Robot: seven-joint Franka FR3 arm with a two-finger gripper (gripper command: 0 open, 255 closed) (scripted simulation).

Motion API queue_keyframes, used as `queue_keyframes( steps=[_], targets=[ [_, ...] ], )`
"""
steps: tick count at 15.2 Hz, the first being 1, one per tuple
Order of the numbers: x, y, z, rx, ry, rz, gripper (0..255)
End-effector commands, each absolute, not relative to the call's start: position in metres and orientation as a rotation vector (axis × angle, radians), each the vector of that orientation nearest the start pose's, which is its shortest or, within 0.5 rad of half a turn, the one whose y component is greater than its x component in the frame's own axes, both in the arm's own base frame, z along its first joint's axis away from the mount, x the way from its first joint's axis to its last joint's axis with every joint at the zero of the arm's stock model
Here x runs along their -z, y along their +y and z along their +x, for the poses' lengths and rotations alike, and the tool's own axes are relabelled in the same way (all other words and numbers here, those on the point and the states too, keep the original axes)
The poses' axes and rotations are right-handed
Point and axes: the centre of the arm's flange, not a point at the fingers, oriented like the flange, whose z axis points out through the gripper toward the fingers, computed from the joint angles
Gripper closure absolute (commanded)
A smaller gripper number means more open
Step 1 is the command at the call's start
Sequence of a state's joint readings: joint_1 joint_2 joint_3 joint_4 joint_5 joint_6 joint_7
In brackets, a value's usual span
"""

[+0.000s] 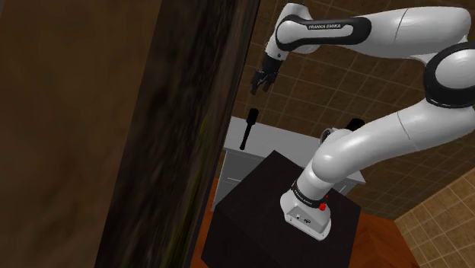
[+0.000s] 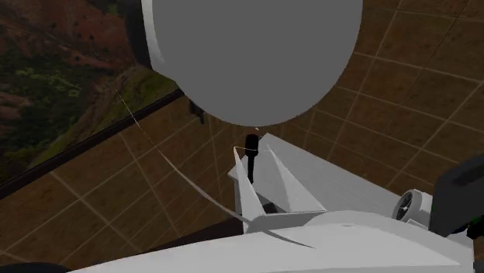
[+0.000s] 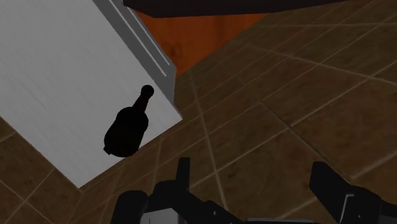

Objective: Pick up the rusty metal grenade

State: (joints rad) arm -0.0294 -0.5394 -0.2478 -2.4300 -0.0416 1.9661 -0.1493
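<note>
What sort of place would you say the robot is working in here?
Probably a tiled room in a house, perhaps a kitchen, though that is uncertain. Brown tiles surround a pale grey counter-like unit, and orange wooden flooring lies beside the black stand.

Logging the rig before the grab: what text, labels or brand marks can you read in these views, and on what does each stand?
"FRANKA EMIKA": on the dark band of the white arm, shoulder view.
Small marks on the arm's base: too small to read.
Dark grenade: no lettering shows on it.
</note>
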Motion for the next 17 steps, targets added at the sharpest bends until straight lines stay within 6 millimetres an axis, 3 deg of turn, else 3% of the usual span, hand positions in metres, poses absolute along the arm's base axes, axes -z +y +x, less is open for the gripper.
queue_keyframes(
  steps=[1,17],
  targets=[
    [-0.477,-0.134,0.391,0.1,0.105,-3.07,0],
    [-0.325,-0.255,0.475,-0.069,-0.055,-3.105,0]
  ],
)
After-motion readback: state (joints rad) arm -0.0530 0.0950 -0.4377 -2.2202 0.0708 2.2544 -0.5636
